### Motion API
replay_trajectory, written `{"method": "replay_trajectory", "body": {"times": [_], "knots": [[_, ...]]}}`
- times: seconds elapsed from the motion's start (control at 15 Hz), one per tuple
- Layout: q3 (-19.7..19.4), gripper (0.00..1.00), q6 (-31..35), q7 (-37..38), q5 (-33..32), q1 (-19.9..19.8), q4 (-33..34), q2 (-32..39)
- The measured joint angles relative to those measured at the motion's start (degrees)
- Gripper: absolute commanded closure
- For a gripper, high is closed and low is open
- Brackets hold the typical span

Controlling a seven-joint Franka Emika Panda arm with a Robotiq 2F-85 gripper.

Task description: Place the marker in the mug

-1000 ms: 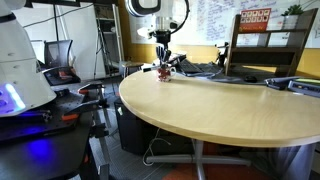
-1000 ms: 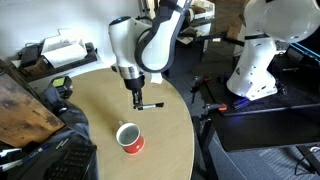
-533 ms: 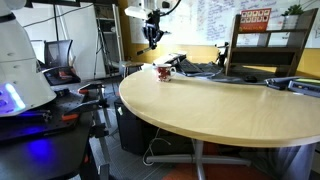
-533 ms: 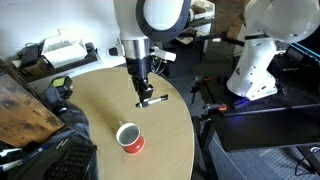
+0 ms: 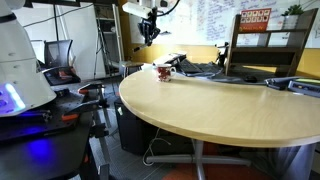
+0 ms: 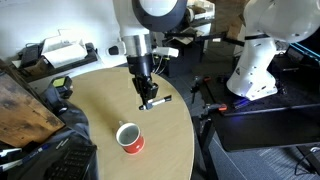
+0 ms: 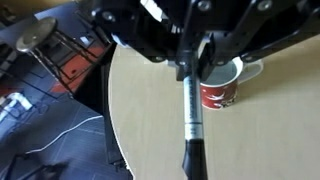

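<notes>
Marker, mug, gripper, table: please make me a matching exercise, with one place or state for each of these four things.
Column one:
1 marker
2 mug
3 gripper
4 table

Column two:
A stands upright on the table, open side up
B closed on the marker
C round top, light wood
D held in the air above the table

Pairs: 1-D, 2-A, 3-B, 4-C

mug [image 6: 128, 138] on table [image 6: 95, 108] — near its edge | marker [image 6: 156, 102] in pincer [image 6: 147, 97] — above table, apart from mug
</notes>
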Motion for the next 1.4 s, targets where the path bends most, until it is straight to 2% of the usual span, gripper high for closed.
{"method": "replay_trajectory", "body": {"times": [0.2, 0.6, 1.0, 1.4], "knots": [[-1.30, 0.95, 0.03, -2.93, 1.47, 1.11, 0.14, 0.37], [-5.22, 0.95, -1.28, -33.23, 19.81, 0.95, 4.11, 3.54], [-7.79, 0.95, -14.52, -54.32, 22.61, -1.99, 11.51, 11.01], [-7.78, 0.95, -28.45, -67.15, 22.62, -4.29, 23.72, 21.00]]}}
